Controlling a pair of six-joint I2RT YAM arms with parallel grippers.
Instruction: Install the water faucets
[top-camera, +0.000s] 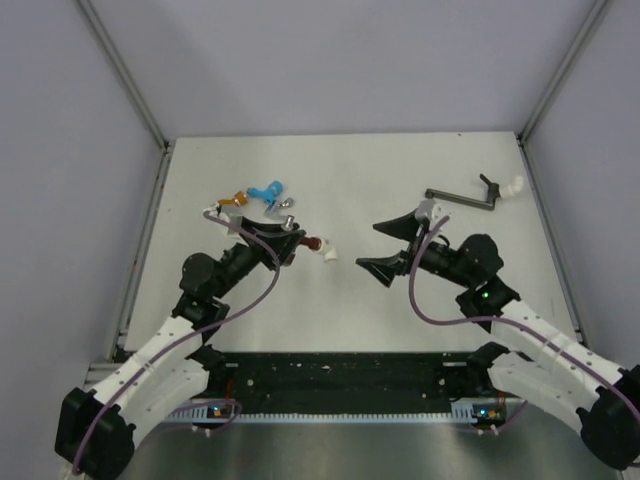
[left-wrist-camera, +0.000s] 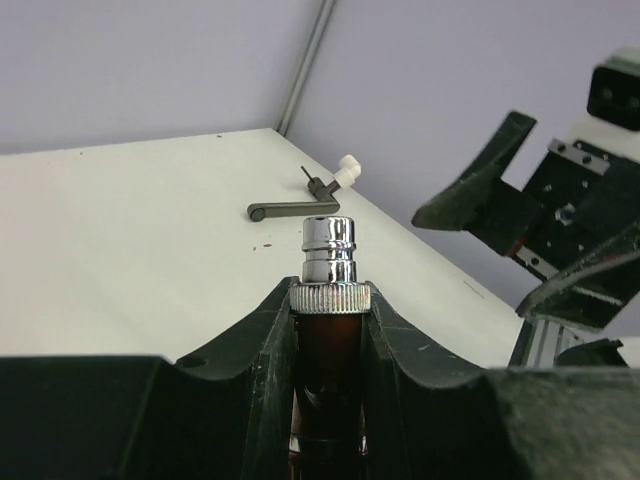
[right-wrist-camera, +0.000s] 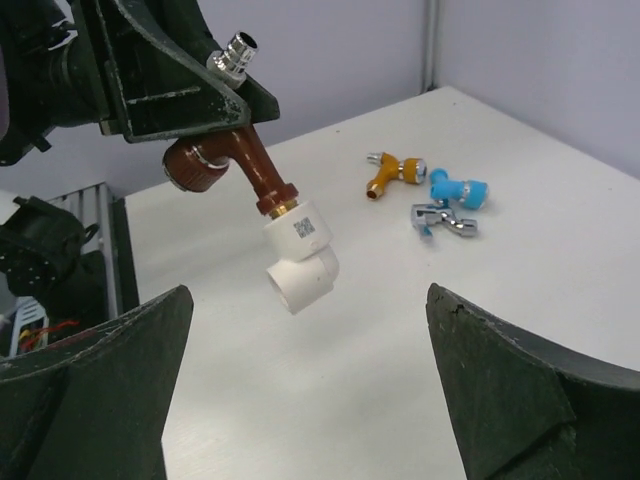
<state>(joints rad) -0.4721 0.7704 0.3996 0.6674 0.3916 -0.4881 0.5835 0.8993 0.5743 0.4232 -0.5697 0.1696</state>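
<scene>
My left gripper (top-camera: 292, 240) is shut on the dark red-brown faucet (right-wrist-camera: 240, 160) and holds it above the table. Its silvery tip (left-wrist-camera: 329, 250) sticks out past the jaws in the left wrist view. A white elbow fitting (right-wrist-camera: 300, 265) hangs on the faucet's other end, also seen from the top (top-camera: 328, 253). My right gripper (top-camera: 372, 247) is open and empty, facing the elbow from the right, a short gap away. The orange faucet (top-camera: 232, 202), light blue faucet (top-camera: 266, 190) and a silvery-grey faucet (top-camera: 283, 208) lie together on the table behind the left gripper.
A dark grey long-handled piece (top-camera: 460, 196) with a white fitting (top-camera: 515, 186) lies at the back right of the table (top-camera: 350, 160). Metal frame posts and grey walls bound the table on three sides. The black base rail (top-camera: 340, 375) runs along the near edge.
</scene>
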